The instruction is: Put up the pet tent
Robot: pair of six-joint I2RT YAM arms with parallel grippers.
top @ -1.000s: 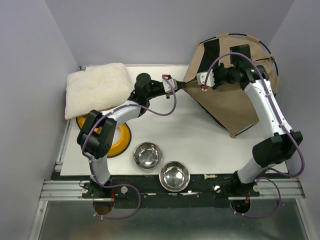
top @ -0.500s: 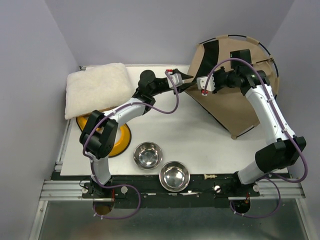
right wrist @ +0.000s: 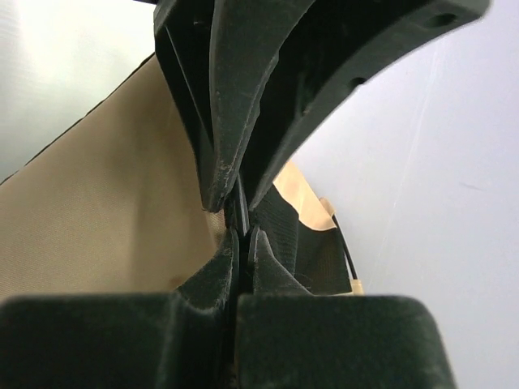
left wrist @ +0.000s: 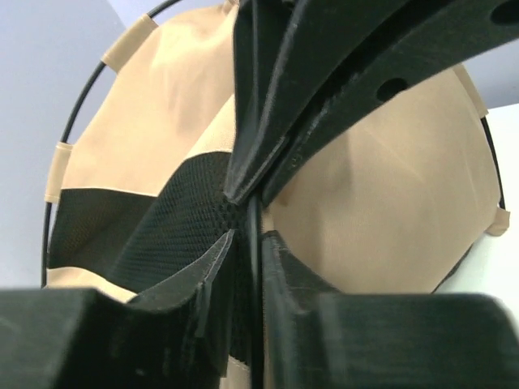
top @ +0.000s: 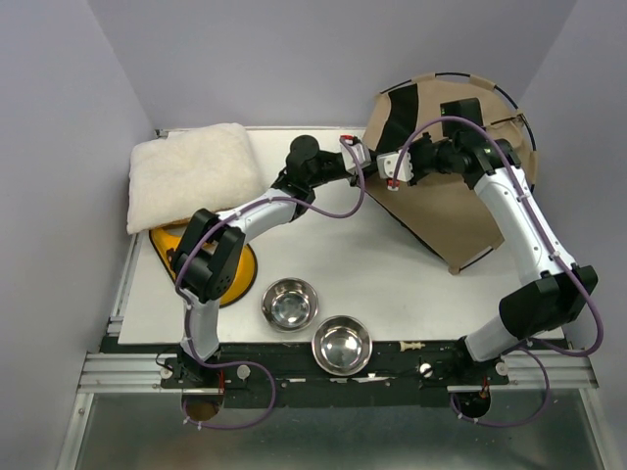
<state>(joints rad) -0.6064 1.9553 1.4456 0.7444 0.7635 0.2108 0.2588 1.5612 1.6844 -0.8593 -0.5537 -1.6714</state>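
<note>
The tan pet tent with black mesh panels and thin black poles lies half-raised at the back right of the table, leaning against the wall. My left gripper is shut on a thin black pole at the tent's left corner; the left wrist view shows the pole pinched between the fingers, with tan fabric and mesh behind. My right gripper is shut on the same tent edge right beside the left one; the right wrist view shows the edge clamped, with tan fabric on the left.
A cream fluffy cushion lies at the back left, over a yellow disc. Two steel bowls sit near the front edge. A small white piece lies on the front rail. Walls close in at the back and sides.
Both grippers have moved together, the left toward the right and the right toward the left, and the tent's corner has shifted slightly right and risen with them.
</note>
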